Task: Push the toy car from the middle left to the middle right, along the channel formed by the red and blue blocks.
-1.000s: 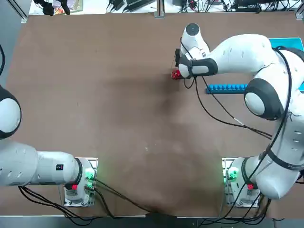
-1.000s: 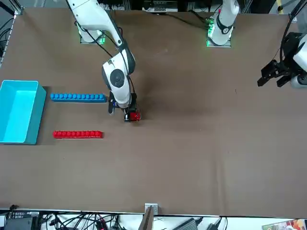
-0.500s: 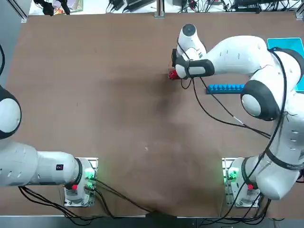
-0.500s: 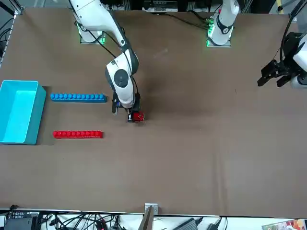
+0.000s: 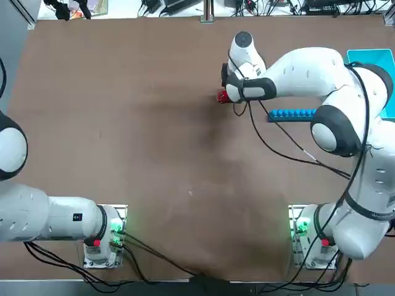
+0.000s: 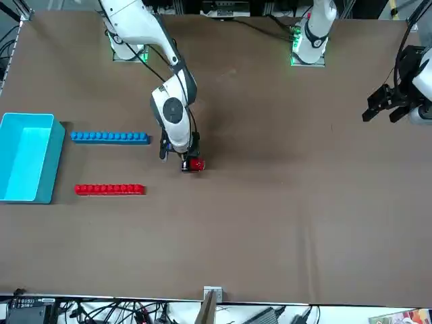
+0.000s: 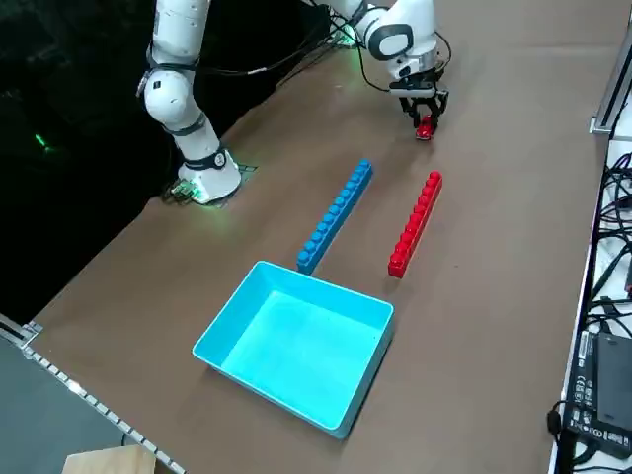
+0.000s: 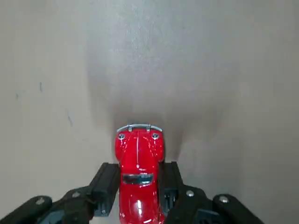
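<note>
The small red toy car (image 8: pixel 139 172) sits on the brown table between my right gripper's fingers (image 8: pixel 106 184), which press on both of its sides. In the front view the right gripper (image 6: pixel 187 164) holds the toy car (image 6: pixel 196 164) just past the open end of the channel (image 6: pixel 109 163), outside the rows. The blue blocks (image 6: pixel 109 137) and red blocks (image 6: pixel 109 190) lie parallel. From overhead the toy car (image 5: pixel 222 96) peeks out beside the right gripper (image 5: pixel 227 92); only the blue blocks (image 5: pixel 295 114) show there, the red row being hidden under the arm.
A light-blue tray (image 6: pixel 27 165) stands beyond the far end of both rows, also seen as the tray (image 7: pixel 296 341) near the side camera. The arm bases (image 5: pixel 308 237) sit at the table's near edge. Bare brown table spreads around the car.
My right gripper has slid the toy car a little farther from the block rows, toward the table's middle. The blocks and tray have not moved.
</note>
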Action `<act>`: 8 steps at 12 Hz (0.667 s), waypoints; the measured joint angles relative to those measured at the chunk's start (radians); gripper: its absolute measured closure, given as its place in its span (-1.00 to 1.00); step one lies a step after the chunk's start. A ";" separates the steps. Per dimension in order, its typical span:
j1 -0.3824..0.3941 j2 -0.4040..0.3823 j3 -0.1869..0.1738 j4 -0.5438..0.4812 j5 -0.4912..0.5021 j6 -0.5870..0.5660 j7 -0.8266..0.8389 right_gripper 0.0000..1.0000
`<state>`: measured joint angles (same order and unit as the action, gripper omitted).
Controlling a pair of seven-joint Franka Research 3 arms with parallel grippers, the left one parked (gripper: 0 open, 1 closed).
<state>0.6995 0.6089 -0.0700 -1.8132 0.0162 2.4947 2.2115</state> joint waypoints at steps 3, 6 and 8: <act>0.001 0.030 0.000 0.034 0.000 -0.026 0.014 -0.44; 0.000 0.048 -0.005 0.096 0.000 -0.109 0.019 -1.00; -0.002 0.037 -0.013 0.155 0.000 -0.205 0.019 -1.00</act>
<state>0.6978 0.6460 -0.0829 -1.6581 0.0161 2.2895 2.2300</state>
